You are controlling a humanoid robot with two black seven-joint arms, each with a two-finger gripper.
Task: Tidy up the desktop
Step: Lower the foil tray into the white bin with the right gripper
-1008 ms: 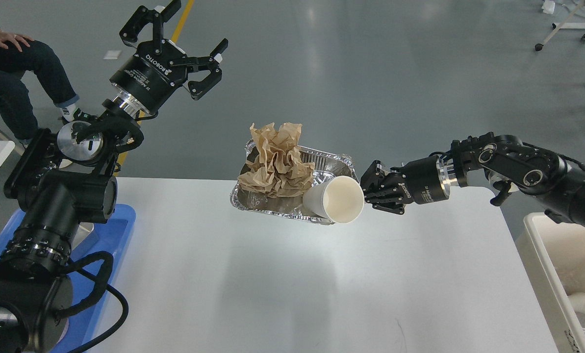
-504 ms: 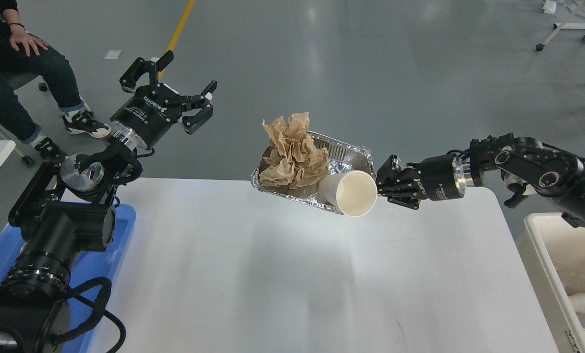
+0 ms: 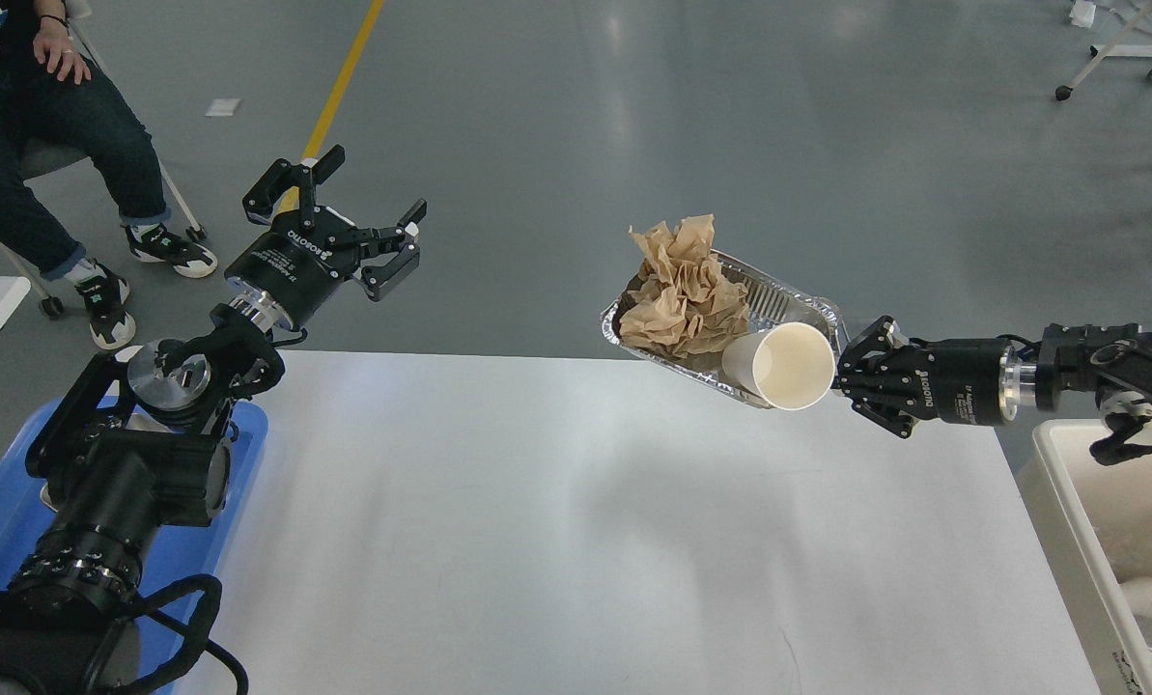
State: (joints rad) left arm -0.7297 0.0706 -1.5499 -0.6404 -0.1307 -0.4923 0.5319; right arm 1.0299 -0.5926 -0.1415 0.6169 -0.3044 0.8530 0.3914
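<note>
Above desktop (image 3: 556, 541) far edge: right gripper (image 3: 851, 372) clenched on foil tray (image 3: 807, 309), paper (image 3: 682, 290) and cup (image 3: 778, 367) aboard; keep level toward bin (image 3: 1068, 512). Left gripper (image 3: 358, 227) released, idle.

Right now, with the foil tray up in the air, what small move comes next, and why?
Probably carry it a little further right, toward the white bin. The right hand holds the foil tray with crumpled paper and paper cup above the desktop edge, short of it.

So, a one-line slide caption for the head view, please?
Right hand lifts foil tray of trash above desktop.
</note>
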